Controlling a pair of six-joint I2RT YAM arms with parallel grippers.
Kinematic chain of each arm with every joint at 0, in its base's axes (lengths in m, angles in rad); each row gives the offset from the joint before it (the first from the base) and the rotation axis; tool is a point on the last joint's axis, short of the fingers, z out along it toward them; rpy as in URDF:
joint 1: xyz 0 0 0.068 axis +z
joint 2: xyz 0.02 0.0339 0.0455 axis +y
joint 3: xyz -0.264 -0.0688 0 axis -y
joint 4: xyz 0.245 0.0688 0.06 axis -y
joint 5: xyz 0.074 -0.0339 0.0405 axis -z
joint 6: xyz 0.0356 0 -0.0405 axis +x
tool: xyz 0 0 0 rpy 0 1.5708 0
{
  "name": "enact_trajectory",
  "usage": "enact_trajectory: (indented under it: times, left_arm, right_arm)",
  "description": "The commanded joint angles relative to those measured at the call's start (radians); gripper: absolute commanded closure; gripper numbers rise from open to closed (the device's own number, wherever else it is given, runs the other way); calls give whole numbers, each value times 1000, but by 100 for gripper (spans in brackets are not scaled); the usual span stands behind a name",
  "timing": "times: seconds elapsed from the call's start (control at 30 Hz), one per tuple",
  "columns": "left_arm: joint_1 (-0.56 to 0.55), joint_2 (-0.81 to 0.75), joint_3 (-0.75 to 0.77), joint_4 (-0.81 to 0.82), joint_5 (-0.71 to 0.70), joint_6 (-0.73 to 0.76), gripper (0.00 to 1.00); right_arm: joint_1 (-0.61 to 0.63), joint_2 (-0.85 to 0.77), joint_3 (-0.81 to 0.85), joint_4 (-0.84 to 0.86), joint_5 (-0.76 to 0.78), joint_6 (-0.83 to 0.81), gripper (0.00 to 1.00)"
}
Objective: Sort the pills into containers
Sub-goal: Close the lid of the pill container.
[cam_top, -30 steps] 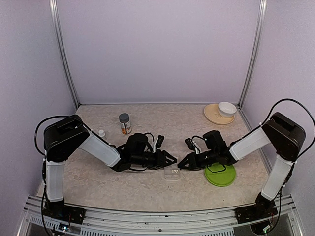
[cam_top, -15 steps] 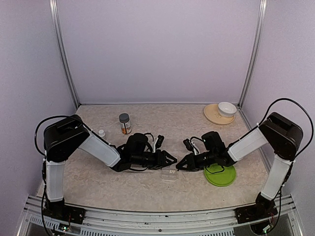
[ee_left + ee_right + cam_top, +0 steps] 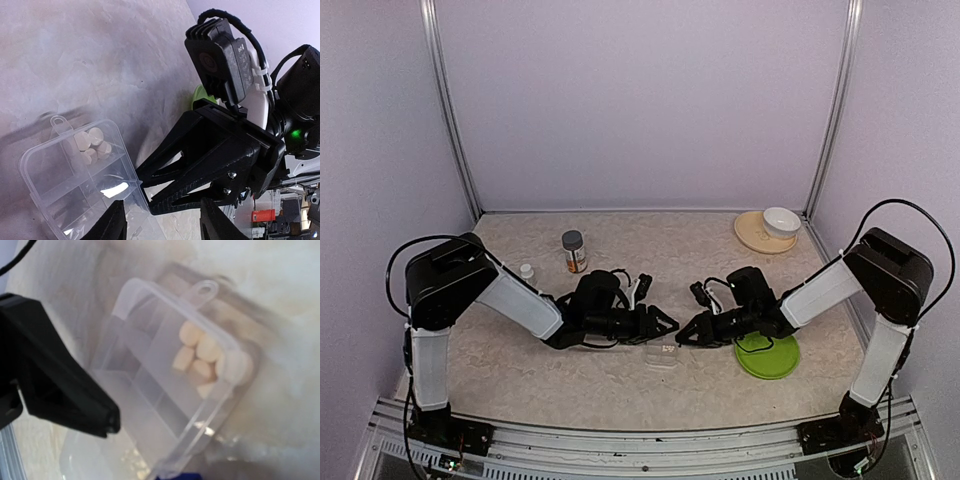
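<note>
Starting at the left of the table, a small white cap [image 3: 526, 270] and a pill bottle [image 3: 574, 252] are seen set well back from the work, presumably parked where they cannot be knocked. The left gripper [image 3: 670, 323] is held low just beside the clear pill box [image 3: 663, 356], its jaws spread with nothing clamped between them. It is judged to be stationed there to handle the pills rather than to steady the box. The pill box is laid flat between the two grippers. The pills [image 3: 91, 145], white round tablets, are gathered in the single end compartment next to the hanging tab, and another compartment at the far end holds some small pale pieces. The right gripper [image 3: 144, 191] is positioned on the opposite side with its fingertips partly parted and set astride a corner wall of the box; whether that wall is pinched cannot be told. Further right, a green plate [image 3: 770, 360] is lying just behind that gripper, and a white bowl [image 3: 781, 221] is set on a tan plate [image 3: 750, 236] in the far corner.
</note>
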Motion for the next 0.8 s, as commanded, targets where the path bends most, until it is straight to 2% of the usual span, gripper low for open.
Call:
enact_trajectory:
  times: [0.0,0.23,0.6,0.77]
  left_arm:
    - [-9,-26,6,-113,-44,36,50]
    - [-10,-77,3,-137,-81,49,47]
    - [-28,-154,41,-418,-282,145,46]
    - [-39,-146,52,-470,-333,159,46]
  right_arm:
    - [17,25,16,-52,45,-18,71]
    - [25,38,14,-47,51,-17,73]
    - [28,35,16,-39,52,-13,72]
    - [29,34,16,-39,51,-12,72]
